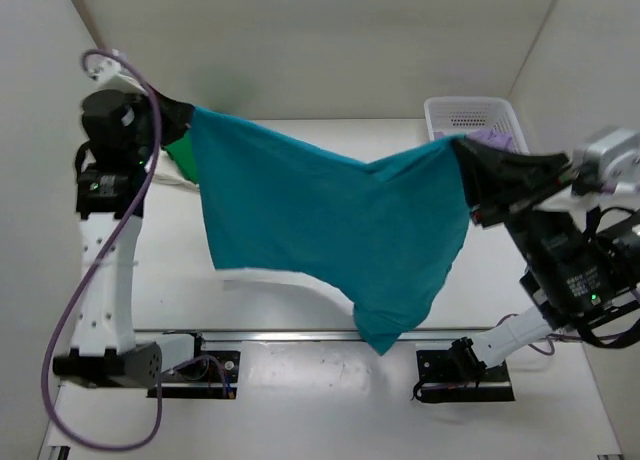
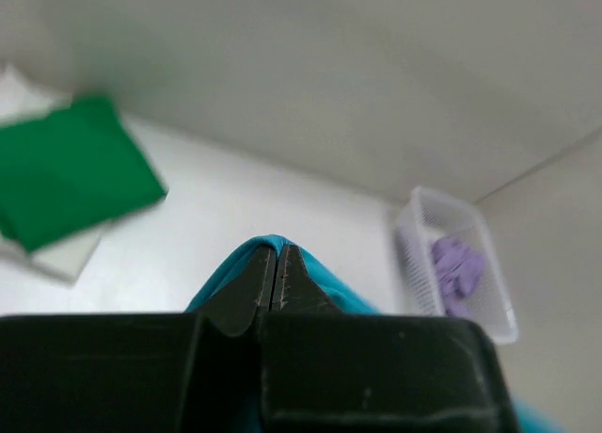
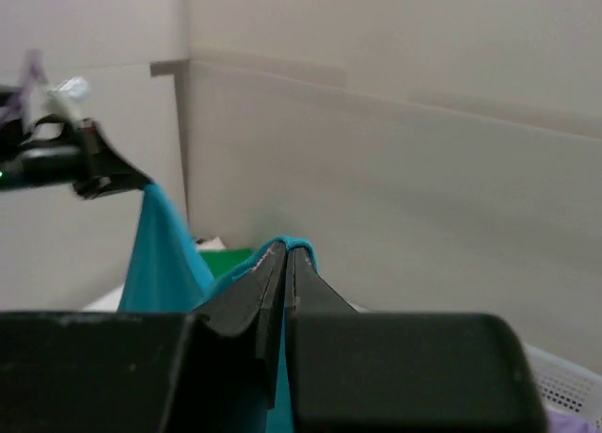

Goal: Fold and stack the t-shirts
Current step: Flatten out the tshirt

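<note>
Left hand is pinching one corner of the soft teal short-sleeved t-shirt, right hand is clamping the opposite corner, and it's hanging spread between them above the white tabletop; folded green t-shirt is lying far left, crumpled lilac t-shirt is sitting in the white mesh basket.

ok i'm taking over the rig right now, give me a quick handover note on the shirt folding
Grippers: the left gripper is shut on one end of the teal t-shirt, and the right gripper is shut on the other end. The shirt hangs stretched between them above the table.
Done: the green t-shirt is folded at far left, lying on what looks like a pale folded cloth.
Left: lay the teal one down, fold it and stack it. The lilac t-shirt lies crumpled and unfolded in the white mesh basket at far right.
</note>
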